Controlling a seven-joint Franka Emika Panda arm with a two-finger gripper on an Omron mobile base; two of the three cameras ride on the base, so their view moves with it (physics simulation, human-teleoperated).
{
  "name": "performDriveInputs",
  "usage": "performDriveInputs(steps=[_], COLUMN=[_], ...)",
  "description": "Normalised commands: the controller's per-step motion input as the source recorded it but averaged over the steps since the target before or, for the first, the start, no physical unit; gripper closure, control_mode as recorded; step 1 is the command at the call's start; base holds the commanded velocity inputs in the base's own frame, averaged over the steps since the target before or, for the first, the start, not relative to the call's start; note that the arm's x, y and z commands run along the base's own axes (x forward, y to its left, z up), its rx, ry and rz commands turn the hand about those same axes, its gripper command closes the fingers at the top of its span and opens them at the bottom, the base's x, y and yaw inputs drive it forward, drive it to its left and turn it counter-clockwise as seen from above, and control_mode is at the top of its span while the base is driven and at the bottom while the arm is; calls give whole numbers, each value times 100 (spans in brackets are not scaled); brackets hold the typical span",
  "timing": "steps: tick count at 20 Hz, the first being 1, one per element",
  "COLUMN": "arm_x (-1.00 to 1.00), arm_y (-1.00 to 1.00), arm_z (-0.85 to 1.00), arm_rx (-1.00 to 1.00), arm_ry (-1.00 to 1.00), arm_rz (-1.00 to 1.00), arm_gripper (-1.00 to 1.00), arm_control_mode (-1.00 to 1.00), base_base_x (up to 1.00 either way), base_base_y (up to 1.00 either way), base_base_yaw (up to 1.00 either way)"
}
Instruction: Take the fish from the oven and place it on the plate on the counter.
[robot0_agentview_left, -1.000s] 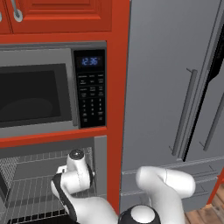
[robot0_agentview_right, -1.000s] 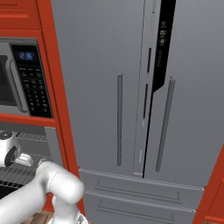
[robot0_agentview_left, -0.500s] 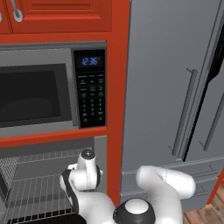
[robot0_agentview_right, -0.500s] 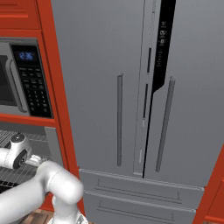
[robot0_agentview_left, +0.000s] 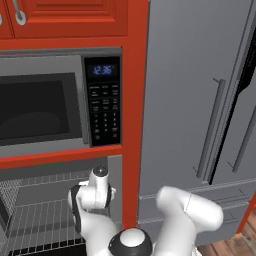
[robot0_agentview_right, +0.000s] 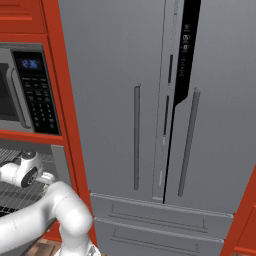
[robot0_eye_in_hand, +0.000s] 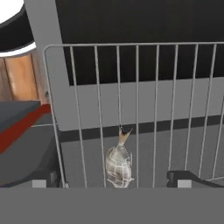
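Lighting's flat and even in both base views, typical render look, no obvious lamp and hardly any cast shadows. The fridge doors (robot0_agentview_right: 115, 100) show a soft grey gradient, no real glare. The microwave clock (robot0_agentview_left: 102, 69) glows blue and stays readable. The hand view is dimmer: the oven (robot0_eye_in_hand: 131, 22) cavity goes nearly black behind the rack (robot0_eye_in_hand: 135, 109). Everything's low-res and a bit soft, no edge warping.

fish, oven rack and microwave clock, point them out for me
fish (robot0_eye_in_hand: 118, 164), hand view, mid body.
oven rack (robot0_eye_in_hand: 137, 100), hand view, a middle wire.
microwave clock (robot0_agentview_left: 102, 69), left base view, blue digits.
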Motion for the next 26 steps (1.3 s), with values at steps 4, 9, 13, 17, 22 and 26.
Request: performDriveInputs(steps=[4,9,13,17,22,26], arm_x=[32,14,17,21,26,2], arm_y=[0,0,4,17,28,30], arm_z=[-27,-53,-49,-22,-31,-26], arm_rx=[0,0,0,0,0,0], arm_ry=[0,0,0,0,1,4], arm_rz=[0,0,0,0,0,2], arm_gripper=[-100,-100,-100,-100,-100,-100], arm_control_mode=[-100,-100,-100,-100,-100,-100], base_base_x=[0,0,0,0,0,0], base_base_y=[0,0,0,0,0,0], base_base_yaw=[0,0,0,0,0,0])
